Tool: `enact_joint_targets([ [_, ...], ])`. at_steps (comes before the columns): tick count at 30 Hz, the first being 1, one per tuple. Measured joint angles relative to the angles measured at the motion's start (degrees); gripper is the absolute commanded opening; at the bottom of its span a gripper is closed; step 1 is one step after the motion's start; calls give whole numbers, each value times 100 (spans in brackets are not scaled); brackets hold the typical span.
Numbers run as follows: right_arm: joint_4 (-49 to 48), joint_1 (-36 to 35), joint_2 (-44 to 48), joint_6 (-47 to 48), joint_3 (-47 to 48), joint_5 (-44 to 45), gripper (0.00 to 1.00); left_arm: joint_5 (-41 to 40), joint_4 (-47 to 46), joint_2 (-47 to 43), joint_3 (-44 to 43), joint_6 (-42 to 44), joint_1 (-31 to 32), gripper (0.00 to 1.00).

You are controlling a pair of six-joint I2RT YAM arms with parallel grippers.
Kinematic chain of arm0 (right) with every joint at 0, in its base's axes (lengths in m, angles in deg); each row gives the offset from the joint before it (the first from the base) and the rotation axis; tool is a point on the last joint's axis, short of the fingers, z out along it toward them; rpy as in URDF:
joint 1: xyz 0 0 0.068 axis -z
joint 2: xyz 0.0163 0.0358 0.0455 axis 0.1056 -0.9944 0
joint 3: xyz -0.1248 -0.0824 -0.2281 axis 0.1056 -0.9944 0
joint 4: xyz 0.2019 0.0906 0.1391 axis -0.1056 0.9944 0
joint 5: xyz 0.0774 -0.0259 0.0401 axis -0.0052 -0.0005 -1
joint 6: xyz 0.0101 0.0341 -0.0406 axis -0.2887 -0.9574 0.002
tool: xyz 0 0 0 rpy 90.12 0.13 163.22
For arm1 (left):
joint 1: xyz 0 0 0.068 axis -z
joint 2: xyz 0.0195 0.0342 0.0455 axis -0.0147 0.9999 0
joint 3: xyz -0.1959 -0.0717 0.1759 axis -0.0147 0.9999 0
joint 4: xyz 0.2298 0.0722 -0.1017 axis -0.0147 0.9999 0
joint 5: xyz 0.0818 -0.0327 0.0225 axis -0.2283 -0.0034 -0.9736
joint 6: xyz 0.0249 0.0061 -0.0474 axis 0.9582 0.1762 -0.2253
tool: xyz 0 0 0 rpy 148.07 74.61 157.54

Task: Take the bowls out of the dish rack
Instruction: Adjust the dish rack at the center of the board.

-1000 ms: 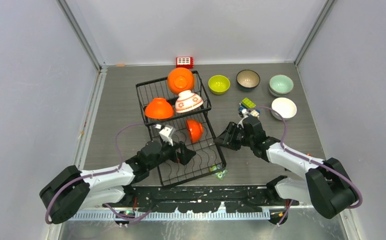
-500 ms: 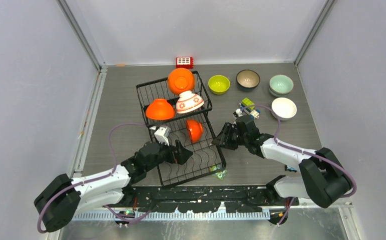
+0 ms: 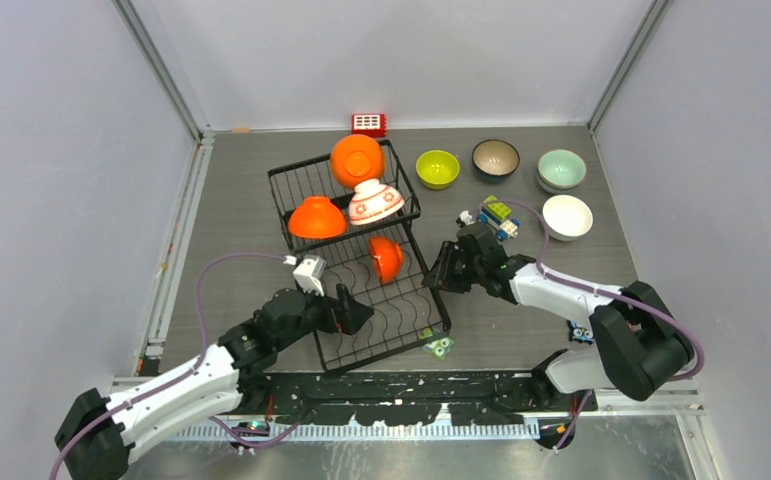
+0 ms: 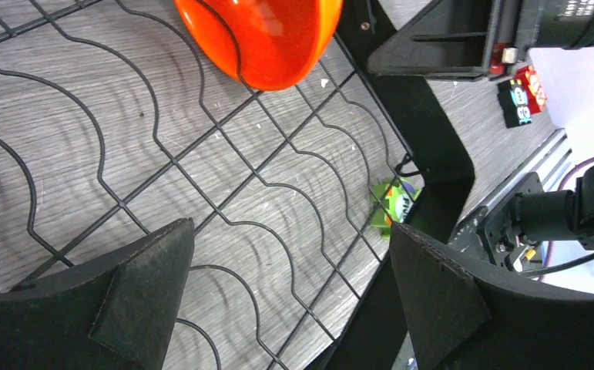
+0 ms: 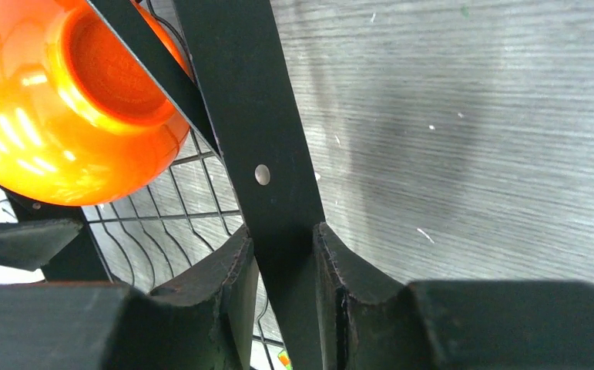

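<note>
Right wrist: right end effector (image 5: 282, 240) clenched on black wire dish rack (image 5: 236, 85); left end effector (image 4: 290, 231) released.

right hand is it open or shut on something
Shut on the dish rack: in the right wrist view the right hand has both fingers pressed against opposite sides of the rack's flat black edge bar.

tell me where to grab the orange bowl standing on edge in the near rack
Take the orange bowl by its upper rim, from above-left: it stands on edge with its foot ring facing right, so one finger should fit inside the mouth.
</note>
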Motion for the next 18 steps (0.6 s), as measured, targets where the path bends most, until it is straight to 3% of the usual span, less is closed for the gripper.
enact_joint_targets([
  [10,297,72,-433,337,605,776,31,-269,1176,-1016,-138,-179,0,100],
  [18,437,426,-774,645,1003,942,35,-599,1602,-1047,-402,-520,0,100],
])
